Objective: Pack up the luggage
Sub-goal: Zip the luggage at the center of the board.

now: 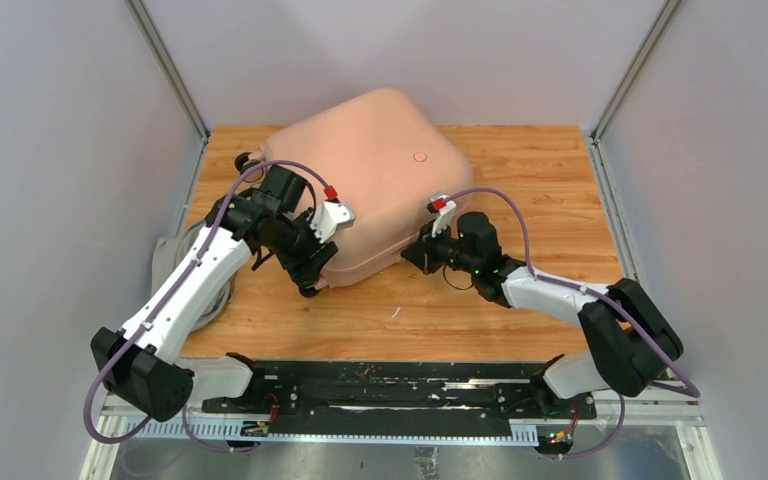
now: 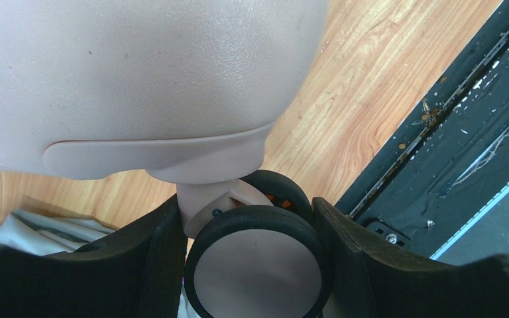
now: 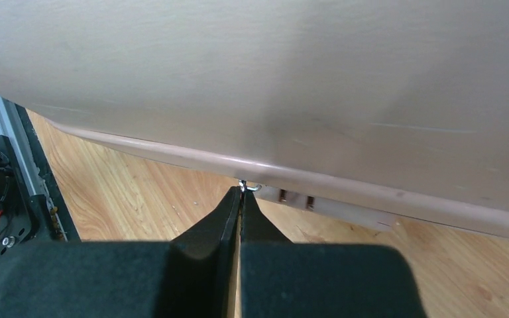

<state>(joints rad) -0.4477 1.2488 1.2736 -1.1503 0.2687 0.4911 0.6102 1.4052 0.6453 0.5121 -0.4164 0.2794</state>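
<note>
Pale grey walls (image 1: 50, 150) enclose a wooden bench (image 1: 520, 170) on three sides; metal posts (image 1: 165, 65) stand at its far corners.

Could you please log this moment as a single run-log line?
luggage: lid down, on table | left gripper: clamps wheel | right gripper: shut on zip pull at seam

Pale pink hard-shell luggage (image 1: 370, 180) lies closed on the wooden plank table (image 1: 520, 300), left of centre. Left gripper (image 1: 312, 272) is at its near-left corner, clamped on both sides of a black-and-pink caster wheel (image 2: 257, 278). Right gripper (image 3: 240, 202) is at the near seam, tips together at a small metal ring (image 3: 248, 187), perhaps pinching it. Grey cloth bundle (image 1: 163, 265) lies left of the luggage, under the left arm.
</note>
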